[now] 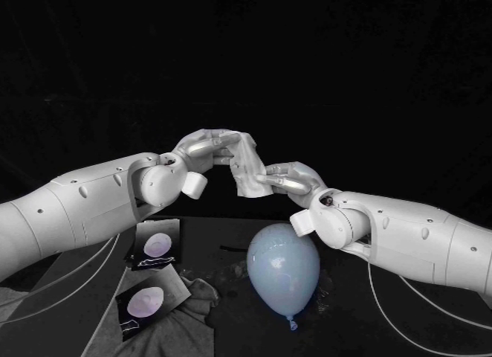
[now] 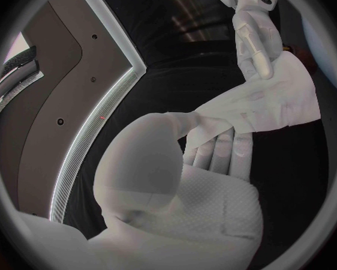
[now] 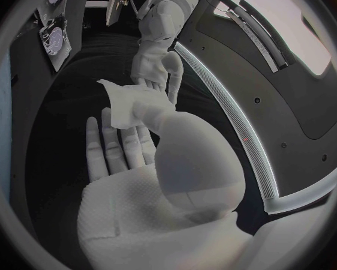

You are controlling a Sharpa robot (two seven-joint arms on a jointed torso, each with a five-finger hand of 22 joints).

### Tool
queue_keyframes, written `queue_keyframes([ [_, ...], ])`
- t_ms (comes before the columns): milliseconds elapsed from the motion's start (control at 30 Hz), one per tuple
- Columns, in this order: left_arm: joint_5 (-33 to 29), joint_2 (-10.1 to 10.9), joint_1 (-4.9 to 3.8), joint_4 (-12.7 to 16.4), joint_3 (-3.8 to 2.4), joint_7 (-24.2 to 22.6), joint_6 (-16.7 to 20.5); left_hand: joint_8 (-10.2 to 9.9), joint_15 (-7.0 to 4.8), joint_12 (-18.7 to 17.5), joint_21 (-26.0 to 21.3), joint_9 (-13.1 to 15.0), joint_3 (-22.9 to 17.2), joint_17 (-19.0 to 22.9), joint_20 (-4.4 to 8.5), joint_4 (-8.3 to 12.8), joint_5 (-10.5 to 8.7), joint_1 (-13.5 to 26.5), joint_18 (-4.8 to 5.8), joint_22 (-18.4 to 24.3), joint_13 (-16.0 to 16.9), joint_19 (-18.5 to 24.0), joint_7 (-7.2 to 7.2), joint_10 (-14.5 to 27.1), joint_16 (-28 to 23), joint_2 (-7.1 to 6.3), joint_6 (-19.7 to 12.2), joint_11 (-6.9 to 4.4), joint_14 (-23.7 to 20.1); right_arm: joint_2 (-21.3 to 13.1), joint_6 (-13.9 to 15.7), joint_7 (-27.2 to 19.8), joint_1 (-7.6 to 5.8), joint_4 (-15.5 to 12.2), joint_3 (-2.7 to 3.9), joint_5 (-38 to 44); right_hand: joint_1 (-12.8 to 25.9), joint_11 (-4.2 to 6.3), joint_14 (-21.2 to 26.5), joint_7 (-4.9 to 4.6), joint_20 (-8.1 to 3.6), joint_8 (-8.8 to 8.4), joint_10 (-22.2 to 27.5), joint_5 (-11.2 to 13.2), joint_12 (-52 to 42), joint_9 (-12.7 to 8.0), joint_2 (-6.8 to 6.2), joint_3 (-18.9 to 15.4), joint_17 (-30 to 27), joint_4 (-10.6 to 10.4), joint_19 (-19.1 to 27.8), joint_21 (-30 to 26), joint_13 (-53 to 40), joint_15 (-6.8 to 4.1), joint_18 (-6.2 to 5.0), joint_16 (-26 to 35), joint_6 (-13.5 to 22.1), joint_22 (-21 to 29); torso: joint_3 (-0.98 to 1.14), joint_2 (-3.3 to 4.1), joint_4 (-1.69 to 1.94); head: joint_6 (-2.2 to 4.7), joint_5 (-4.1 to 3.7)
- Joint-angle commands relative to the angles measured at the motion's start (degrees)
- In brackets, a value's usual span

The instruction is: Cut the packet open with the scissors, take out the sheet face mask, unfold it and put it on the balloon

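White sheet mask was up in the air at centre frame of the head view, strung between both hands and well above the table. Left hand had the upper end: thumb closed onto the fingers, sheet pinched between them; the left wrist view agreed. Right hand had the lower end, thumb pressing the sheet against its fingers, the other fingers fairly straight in the right wrist view. Mask looked crumpled and only partly unfolded, slanting from upper left down to the right. Pale blue balloon lay on the table at lower centre, knot toward the bottom edge, below the hands and clear of the mask. Two dark packets, each showing a pale oval, sat at lower left, with a grey cloth just beside them.
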State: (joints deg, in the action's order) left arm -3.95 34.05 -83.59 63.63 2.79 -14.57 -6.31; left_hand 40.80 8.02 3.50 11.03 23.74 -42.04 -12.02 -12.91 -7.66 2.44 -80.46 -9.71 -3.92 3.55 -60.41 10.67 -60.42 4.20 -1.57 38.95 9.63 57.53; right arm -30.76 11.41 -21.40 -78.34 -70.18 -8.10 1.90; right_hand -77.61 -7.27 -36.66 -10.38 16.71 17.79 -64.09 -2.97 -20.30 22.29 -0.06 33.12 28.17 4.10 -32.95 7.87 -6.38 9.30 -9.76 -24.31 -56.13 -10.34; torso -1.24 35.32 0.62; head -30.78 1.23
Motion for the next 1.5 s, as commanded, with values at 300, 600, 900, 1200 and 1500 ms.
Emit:
queue_keyframes([
  [300, -0.1, -0.2, -0.13, -0.4, -0.10, -1.1, 0.5, 0.3, -0.23, 0.2, 0.0, 6.9, -0.3, 0.1, 0.08, 0.0, 0.34, -0.1, -0.85, 0.1, 0.1, -0.4, 1.55, -0.3, 0.0, 0.55, 0.4, 0.09, -0.1, -0.7, 2.2, 2.3, -0.12, 0.1, 0.04, 6.1, 6.2, 1.12, -3.5, 1.74, -0.74, 4.85, -2.6, 0.2, -4.0, 2.6, -0.15, -1.8, 0.2, -5.9, -5.4, 3.5, -2.6, -1.30, -0.98, -0.6, -0.7, -1.2, -0.02, 0.00, -0.02, 0.00, -0.04],
  [600, -0.1, -0.2, -0.13, -0.7, -0.10, -1.3, 1.0, 0.3, -0.23, 0.2, 0.0, 6.9, -0.3, 0.1, 0.07, 0.0, 0.34, -0.1, -0.85, 0.1, 0.1, -0.4, 1.56, -0.4, 0.0, 0.57, 0.4, 0.10, -0.1, -1.1, 2.2, 4.8, -0.19, 0.1, 0.01, 9.5, 9.5, 1.53, -4.7, 2.27, -1.34, 6.30, -3.3, 0.2, -5.2, 2.8, -2.10, -4.1, 0.3, -10.6, -7.4, 4.8, -3.6, -1.83, -0.94, -0.9, -1.2, -1.7, 0.00, 0.00, -0.01, -0.10, -0.05],
  [900, -0.2, -0.3, -0.12, -1.0, -0.10, -1.8, 1.9, 0.4, -0.23, 0.2, 0.0, 7.0, -0.3, 0.1, 0.08, -0.1, 0.35, 0.0, -0.85, 0.1, 0.1, -0.4, 1.57, -0.4, 0.0, 0.60, 0.4, 0.10, -0.1, -1.4, 0.2, 7.0, -0.21, 0.1, -0.04, 12.6, 11.4, 1.58, -4.9, 2.33, -1.56, 6.77, -3.1, 0.2, -5.9, 2.5, -4.16, -6.6, 0.2, -14.0, -8.1, 5.5, -4.3, -1.93, -0.88, -0.8, -1.4, -1.9, -0.01, 0.00, 0.00, -0.11, -0.06],
  [1200, -0.6, -0.4, -0.12, -1.5, -0.10, -2.4, 3.1, 0.4, -0.24, 0.2, 0.0, 7.0, -0.3, 0.1, 0.08, -0.1, 0.35, 0.0, -0.85, 0.1, 0.1, -0.4, 1.57, -0.4, 0.0, 0.64, 0.3, 0.10, 0.0, -2.0, -0.3, 7.9, -0.21, 0.0, -0.10, 14.8, 3.9, 2.15, -5.0, 2.91, -1.74, 7.26, -2.5, 0.1, -5.9, 2.4, -3.69, -3.6, 0.2, -9.6, -8.2, 5.8, -4.7, -2.20, -0.89, -0.6, -0.8, -2.0, -0.02, 0.00, -0.01, -0.08, 0.02],
  [1500, -0.8, -0.3, -0.12, -1.8, -0.10, -2.6, 3.5, 0.4, -0.25, 0.2, -0.1, 7.0, -0.4, 0.1, 0.08, -0.1, 0.35, 0.0, -0.85, 0.1, 0.1, -0.4, 1.56, -0.4, 0.0, 0.67, 0.3, 0.09, 0.0, -2.4, 0.4, 8.1, -0.20, -0.2, -0.14, 15.7, -1.7, 1.53, -5.1, 1.51, -1.63, 8.66, -1.3, 0.2, -5.3, 3.0, -3.88, 0.3, -0.2, -2.7, -8.4, 7.0, -4.8, -1.64, -0.73, 0.1, 0.8, -2.8, 0.00, 0.04, 0.03, -0.07, -0.12],
])
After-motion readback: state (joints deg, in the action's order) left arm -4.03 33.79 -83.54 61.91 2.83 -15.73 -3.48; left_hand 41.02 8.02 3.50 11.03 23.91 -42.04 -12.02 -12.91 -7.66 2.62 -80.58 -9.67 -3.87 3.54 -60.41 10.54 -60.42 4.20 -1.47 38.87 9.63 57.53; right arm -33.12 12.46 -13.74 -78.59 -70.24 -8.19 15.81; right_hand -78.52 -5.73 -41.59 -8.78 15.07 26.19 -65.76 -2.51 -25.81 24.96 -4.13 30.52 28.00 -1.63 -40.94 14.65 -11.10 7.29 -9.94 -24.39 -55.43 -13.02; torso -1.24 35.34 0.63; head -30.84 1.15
